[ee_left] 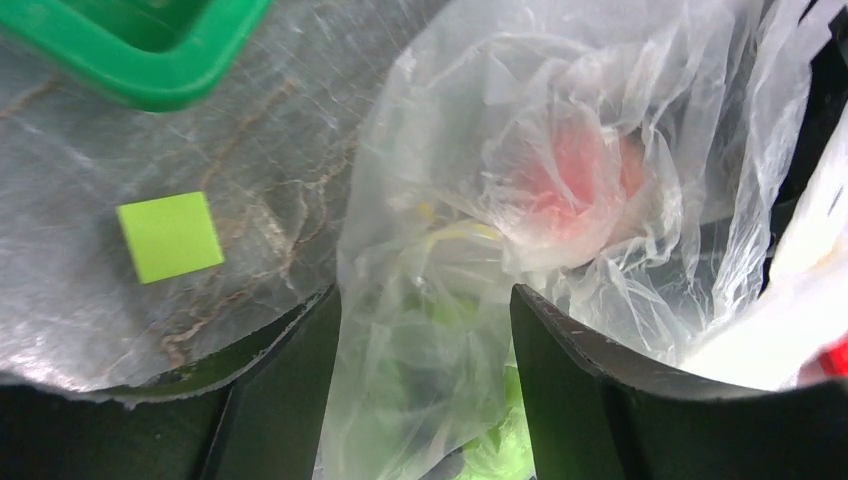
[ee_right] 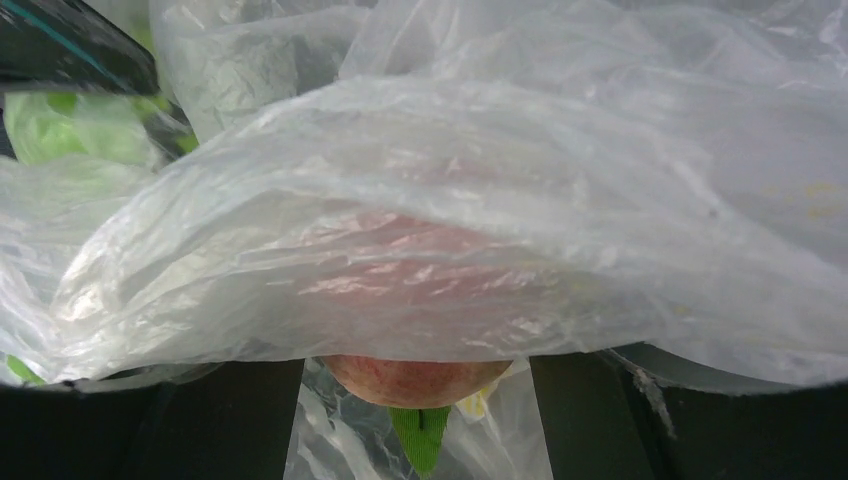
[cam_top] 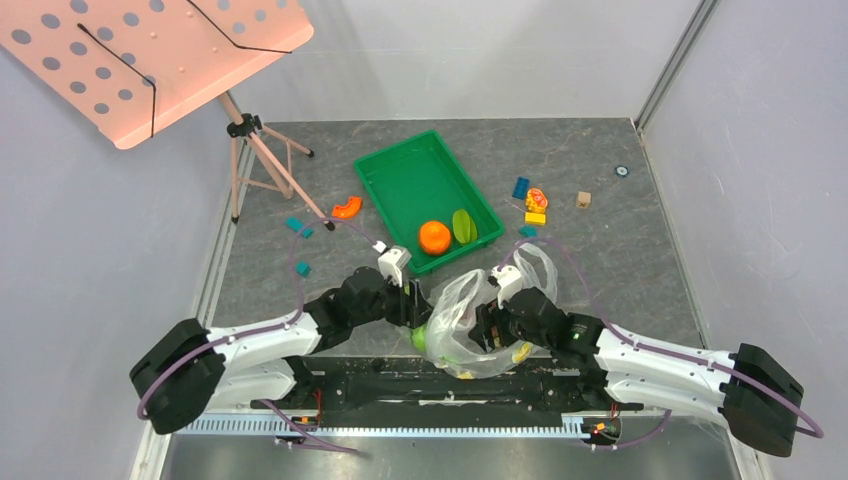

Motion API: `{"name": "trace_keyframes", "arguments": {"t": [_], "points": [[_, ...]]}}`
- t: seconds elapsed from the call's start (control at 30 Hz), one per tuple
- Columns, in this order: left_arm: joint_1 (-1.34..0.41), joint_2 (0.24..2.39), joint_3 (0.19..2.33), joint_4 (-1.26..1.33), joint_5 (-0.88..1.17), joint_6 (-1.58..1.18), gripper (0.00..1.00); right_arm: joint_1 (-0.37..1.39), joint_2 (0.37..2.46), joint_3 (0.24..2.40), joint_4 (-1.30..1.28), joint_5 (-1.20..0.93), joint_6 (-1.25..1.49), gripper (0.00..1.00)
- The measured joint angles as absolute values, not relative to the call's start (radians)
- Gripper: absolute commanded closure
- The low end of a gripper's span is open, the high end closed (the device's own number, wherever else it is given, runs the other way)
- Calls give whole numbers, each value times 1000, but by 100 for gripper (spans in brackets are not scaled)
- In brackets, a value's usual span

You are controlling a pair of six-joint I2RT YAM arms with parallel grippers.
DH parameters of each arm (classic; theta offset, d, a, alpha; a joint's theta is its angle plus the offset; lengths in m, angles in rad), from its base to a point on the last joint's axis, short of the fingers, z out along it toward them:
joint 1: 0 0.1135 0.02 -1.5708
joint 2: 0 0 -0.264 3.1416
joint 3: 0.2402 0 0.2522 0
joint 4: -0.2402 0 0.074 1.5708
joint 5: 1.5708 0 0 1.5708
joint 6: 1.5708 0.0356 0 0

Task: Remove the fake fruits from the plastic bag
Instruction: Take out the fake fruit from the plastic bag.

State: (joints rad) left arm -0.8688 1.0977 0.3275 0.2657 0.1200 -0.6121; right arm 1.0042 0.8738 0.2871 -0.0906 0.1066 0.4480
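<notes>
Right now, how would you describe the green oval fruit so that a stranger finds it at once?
Find the green tray in the middle of the grey table. At its end nearest the plastic bag two fruits lie side by side; the green oval fruit is the right one. Unlike the round orange beside it, it is long, not round, and yellow-green.

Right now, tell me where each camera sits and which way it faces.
Top external: above and behind the robot, looking down on the grey table; left end effector and right end effector meet at the clear crinkly plastic bag.
Left wrist: on the left arm, looking past its dark fingers through the bag at the pink plastic peach.
Right wrist: on the right arm, close against the bag; its black fingers flank the peach.
Shared: both wrist views see the bag and peach.
</notes>
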Motion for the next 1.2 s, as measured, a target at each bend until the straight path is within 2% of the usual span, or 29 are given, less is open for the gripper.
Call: {"name": "trace_keyframes", "arguments": {"t": [0.07,0.17,0.23,0.27,0.47,0.57,0.73,0.8,0.9,1.0,1.13,1.2], "points": [[-868,1133,327,296,153,-612,45,1004,874,281,-71,106,449,39],[-868,1177,327,348,195,-613,76,1004,874,274,-57,107,450,38],[-867,1186,327,370,212,-613,92,1004,873,268,-51,106,452,35],[-867,1187,327,374,216,-615,97,1004,873,267,-47,107,452,32],[-867,1162,326,358,209,-612,98,1004,856,257,-39,106,452,11],[-867,1137,326,338,199,-611,98,1005,853,247,-38,107,448,10],[-867,1118,326,314,180,-589,98,1005,871,244,-38,107,444,15],[-867,1117,326,306,173,-586,98,1005,876,244,-38,107,444,7],[-867,1117,326,295,161,-585,98,1005,876,244,-39,109,442,2],[-867,1117,326,289,159,-582,98,1005,876,244,-40,114,440,7],[-867,1117,326,285,159,-581,98,1005,870,244,-43,130,434,21],[-867,1117,326,285,159,-581,98,1005,865,244,-43,139,433,20]]}}
